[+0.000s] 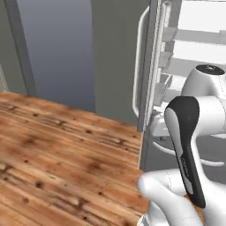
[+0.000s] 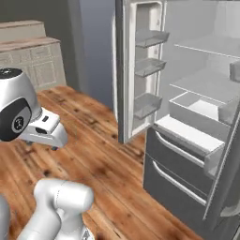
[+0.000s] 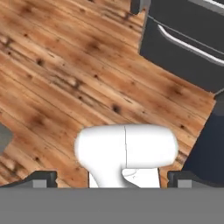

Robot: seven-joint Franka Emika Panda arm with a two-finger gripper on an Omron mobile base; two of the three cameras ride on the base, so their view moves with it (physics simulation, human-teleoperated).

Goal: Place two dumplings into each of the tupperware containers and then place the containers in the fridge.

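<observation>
The fridge (image 2: 201, 89) stands open, with a white interior, flat white shelves and grey drawers (image 2: 176, 161) below. Its door (image 2: 123, 70) swings out toward me with clear bins (image 2: 147, 65) on the inside. In the left base view the fridge (image 1: 196, 35) is at the upper right, behind the door's long pale handle (image 1: 140, 66). My gripper (image 3: 112, 178) is open and holds nothing; it points down at the wooden floor, left of the fridge drawers (image 3: 183, 43). My hand (image 2: 44, 131) hangs low at the left. The dumplings and the tupperware containers are out of view.
Wooden floor (image 2: 103, 159) spreads between me and the fridge. Pale cabinets (image 2: 28, 56) stand at the far left. A grey wall (image 1: 57, 48) rises behind the floor. The open door's edge (image 1: 148, 88) stands close to my arm.
</observation>
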